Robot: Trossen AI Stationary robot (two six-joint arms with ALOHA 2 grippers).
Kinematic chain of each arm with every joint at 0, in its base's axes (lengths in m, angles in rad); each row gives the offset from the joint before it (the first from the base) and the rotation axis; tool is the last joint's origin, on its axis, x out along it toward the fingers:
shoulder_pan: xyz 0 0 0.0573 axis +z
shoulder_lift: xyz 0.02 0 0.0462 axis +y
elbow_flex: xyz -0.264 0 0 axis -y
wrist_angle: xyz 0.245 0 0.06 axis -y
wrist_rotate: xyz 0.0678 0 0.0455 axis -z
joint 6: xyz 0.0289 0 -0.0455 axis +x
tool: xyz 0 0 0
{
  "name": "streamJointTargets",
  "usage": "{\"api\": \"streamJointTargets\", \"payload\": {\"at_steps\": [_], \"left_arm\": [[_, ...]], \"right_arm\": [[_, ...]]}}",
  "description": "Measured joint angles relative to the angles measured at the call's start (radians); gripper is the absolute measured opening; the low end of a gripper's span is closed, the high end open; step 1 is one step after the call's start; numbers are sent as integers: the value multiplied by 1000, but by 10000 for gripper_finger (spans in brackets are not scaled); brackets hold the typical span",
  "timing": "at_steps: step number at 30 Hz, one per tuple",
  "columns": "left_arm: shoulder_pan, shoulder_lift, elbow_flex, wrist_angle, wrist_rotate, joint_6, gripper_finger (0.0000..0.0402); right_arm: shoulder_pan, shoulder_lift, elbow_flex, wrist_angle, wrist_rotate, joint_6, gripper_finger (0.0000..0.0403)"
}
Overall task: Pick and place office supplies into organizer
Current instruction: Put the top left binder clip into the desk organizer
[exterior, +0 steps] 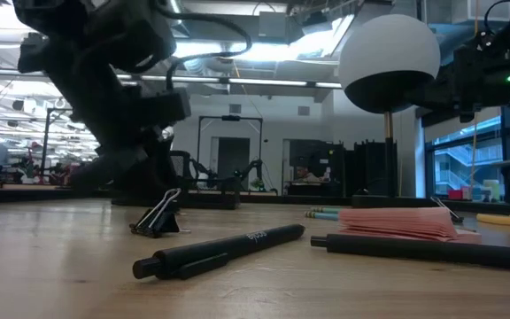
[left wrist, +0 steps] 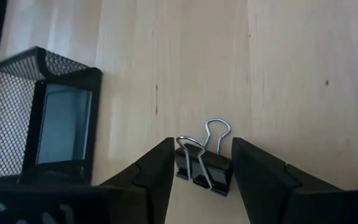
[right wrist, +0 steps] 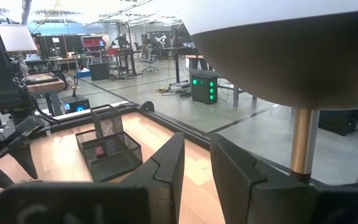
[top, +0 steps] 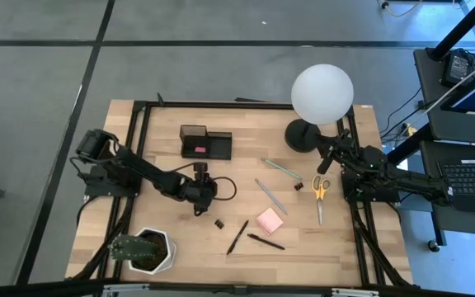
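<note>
My left gripper [top: 198, 208] is over the table's middle, on the near side of the black mesh organizer [top: 205, 142], and is part open around a small black binder clip [left wrist: 204, 169]. The organizer's cup section [left wrist: 42, 118] shows beside the fingers, and something pink [top: 195, 150] lies in a low compartment. A second clip [top: 219, 223] rests on the wood, a third [top: 298, 186] lies near the yellow-handled scissors [top: 319, 194]. The pink sticky-note pad [top: 270, 220], two black pens [top: 237, 237] [top: 266, 242] and two pencils [top: 281, 169] [top: 270, 196] lie flat. My right gripper [top: 324, 165] waits by the lamp, fingers [right wrist: 166, 168] narrowly apart. My left gripper has the binder clip's black body [left wrist: 194, 171] between its open fingers, not yet pinched, one finger at each end of it. The fingers [left wrist: 157, 165] come from above, pointing down. The clip's two wire handles [left wrist: 217, 127] stick out past the fingertips; it still lies on the wood.
A white globe lamp [top: 322, 92] with a black base [top: 302, 134] stands at the far right, close to my right gripper. A white hexagonal plant pot [top: 148, 250] sits at the near left corner. Bare wood lies between the organizer and the loose items.
</note>
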Motion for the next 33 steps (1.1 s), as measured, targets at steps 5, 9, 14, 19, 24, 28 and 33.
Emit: {"api": "streamJointTargets", "payload": {"at_steps": [5,9,14,19,24,28,33], "left_arm": [[8,16,0,5,-6,-43,154],[14,18,0,5,-8,-57,154],[14,18,0,5,-7,-57,151],[14,18,0,5,-8,-57,134],[14,17,0,5,-9,-58,111],[14,17,0,6,-9,-58,100],[14,17,0,6,-9,-58,99]], "right_arm": [[0,0,0,0,0,-1,81],[0,0,0,0,0,-2,81],[0,0,0,0,0,-3,81],[0,0,0,0,0,-3,81],[0,0,0,0,0,-3,81],[0,0,0,0,0,-3,81],[0,0,0,0,0,-3,81]]}}
